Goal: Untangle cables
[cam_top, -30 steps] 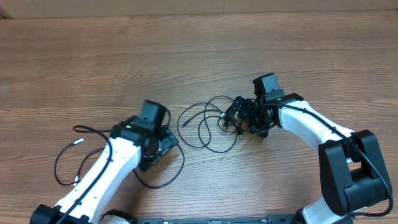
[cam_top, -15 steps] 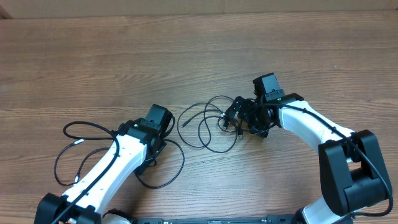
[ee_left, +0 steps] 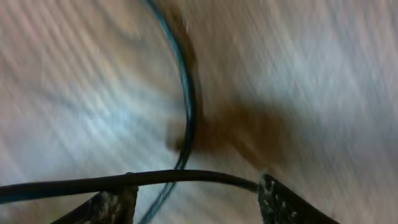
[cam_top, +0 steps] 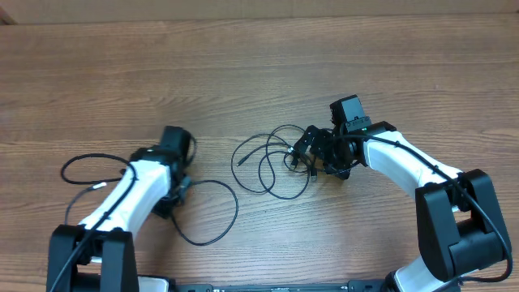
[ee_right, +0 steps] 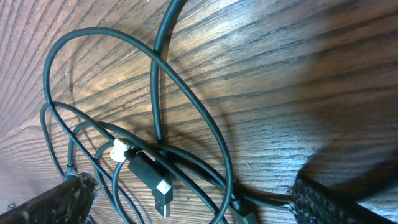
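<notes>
A tangle of thin black cables lies mid-table. My right gripper stands open at its right edge. In the right wrist view its fingers straddle crossing loops and a black plug with a silver tip. My left gripper is further left, beside a wide cable loop. In the blurred left wrist view its jaws stand apart. One black cable stretches across both fingertips, and another cable lies on the wood below.
A further thin cable loop with a small silvery end lies at the far left beside the left arm. The wooden table runs on behind both arms.
My left arm has swung to the left, drawing its cable and the far-left loop along with it, and its jaws have narrowed a little. The right arm has not moved.
</notes>
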### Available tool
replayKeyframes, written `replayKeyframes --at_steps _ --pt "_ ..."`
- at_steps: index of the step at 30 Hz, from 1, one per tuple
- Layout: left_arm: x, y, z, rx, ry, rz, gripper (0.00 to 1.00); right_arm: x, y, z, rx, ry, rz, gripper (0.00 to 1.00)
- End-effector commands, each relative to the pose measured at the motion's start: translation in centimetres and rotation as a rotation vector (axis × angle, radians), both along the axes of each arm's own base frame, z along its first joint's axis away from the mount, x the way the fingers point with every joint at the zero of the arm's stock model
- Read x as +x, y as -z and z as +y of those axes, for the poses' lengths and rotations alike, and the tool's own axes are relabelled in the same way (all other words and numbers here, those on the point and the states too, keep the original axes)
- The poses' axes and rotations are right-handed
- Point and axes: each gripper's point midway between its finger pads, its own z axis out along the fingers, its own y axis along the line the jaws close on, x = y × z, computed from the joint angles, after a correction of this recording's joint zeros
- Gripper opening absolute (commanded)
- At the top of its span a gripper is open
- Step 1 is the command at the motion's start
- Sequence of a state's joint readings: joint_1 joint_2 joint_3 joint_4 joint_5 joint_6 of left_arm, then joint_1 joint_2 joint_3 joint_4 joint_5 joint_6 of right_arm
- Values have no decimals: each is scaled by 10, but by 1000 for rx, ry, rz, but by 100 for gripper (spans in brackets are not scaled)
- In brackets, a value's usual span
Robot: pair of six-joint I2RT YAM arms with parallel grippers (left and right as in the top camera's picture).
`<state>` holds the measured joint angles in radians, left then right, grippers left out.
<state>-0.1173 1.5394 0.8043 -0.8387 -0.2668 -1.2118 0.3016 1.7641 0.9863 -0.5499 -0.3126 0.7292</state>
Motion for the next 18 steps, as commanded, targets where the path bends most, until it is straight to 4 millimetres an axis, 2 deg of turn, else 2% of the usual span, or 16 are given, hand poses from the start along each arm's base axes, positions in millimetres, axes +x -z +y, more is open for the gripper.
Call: replayKeyframes --at_steps 1,4,6,14,18 --pt "5 7 8 -24 92 7 62 -8 14 -8 -39 12 37 100" --pt "11 17 4 -88 112 -30 56 -7 14 -8 -38 12 33 100" --pt "8 20 5 -85 100 -22 51 -7 14 -8 -38 12 33 100" --pt "-7 37 33 -23 12 66 49 -7 14 -8 -38 12 33 100" --pt "-16 54 44 -49 -41 121 37 -7 14 -8 -38 12 33 100"
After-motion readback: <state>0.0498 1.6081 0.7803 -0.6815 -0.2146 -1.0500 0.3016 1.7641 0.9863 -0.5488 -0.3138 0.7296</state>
